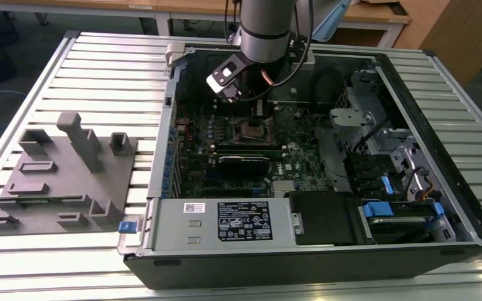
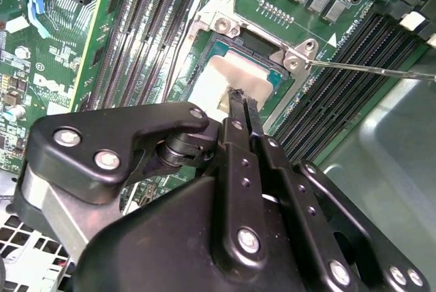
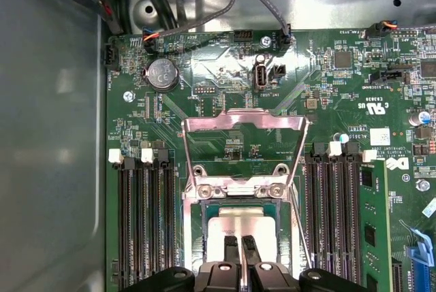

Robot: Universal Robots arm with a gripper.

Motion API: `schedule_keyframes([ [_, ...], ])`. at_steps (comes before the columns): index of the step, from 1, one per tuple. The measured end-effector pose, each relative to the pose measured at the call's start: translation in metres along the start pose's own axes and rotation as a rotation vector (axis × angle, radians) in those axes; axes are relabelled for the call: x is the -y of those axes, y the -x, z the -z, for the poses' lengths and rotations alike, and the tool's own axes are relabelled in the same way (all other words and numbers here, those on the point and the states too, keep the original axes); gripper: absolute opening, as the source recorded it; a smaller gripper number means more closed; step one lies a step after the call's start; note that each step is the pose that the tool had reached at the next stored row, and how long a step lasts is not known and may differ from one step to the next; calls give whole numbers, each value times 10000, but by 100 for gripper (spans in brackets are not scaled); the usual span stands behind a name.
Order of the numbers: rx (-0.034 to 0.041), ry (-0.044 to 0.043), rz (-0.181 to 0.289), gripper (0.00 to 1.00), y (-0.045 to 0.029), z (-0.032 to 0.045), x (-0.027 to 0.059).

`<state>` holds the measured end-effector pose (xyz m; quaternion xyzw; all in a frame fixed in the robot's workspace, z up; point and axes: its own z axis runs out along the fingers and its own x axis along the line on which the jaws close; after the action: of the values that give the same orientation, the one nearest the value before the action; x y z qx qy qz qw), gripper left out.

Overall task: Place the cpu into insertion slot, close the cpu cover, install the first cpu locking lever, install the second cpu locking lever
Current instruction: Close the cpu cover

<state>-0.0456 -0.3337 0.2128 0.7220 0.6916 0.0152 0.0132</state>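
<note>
The cpu [image 3: 240, 226] [image 2: 210, 79], a flat silver-grey square, lies in the insertion slot [image 3: 197, 234] [image 2: 204, 30] on the green motherboard [image 1: 224, 147]. The cpu cover [image 3: 245, 123], a thin silver frame, is swung open and lies back from the slot past its hinge. My gripper [image 3: 239, 246] [image 2: 238, 98] [image 1: 256, 108] hangs right over the cpu's edge. Its two black fingers are closed on something thin. I cannot tell whether the tips touch the chip. A thin metal locking lever [image 2: 371, 71] [image 3: 298, 232] stands free beside the slot.
Long black memory slots [image 3: 139, 227] [image 3: 335, 217] flank the slot on both sides. The open computer case [image 1: 161, 125] holds a labelled silver-grey power supply [image 1: 243, 221], drive bays [image 1: 375, 132] and cables [image 3: 225, 3]. A grey fixture block [image 1: 57, 179] lies on the slatted table at the exterior view's left.
</note>
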Motion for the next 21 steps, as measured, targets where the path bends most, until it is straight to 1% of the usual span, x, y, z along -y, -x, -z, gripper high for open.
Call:
schedule_keyframes([
  [5, 2, -1, -17, 16, 0, 5, -1],
  [10, 0, 0, -18, 16, 0, 41, -2],
  [17, 0, 1, -17, 16, 0, 50, -2],
  [21, 0, 0, -17, 16, 0, 68, -3],
])
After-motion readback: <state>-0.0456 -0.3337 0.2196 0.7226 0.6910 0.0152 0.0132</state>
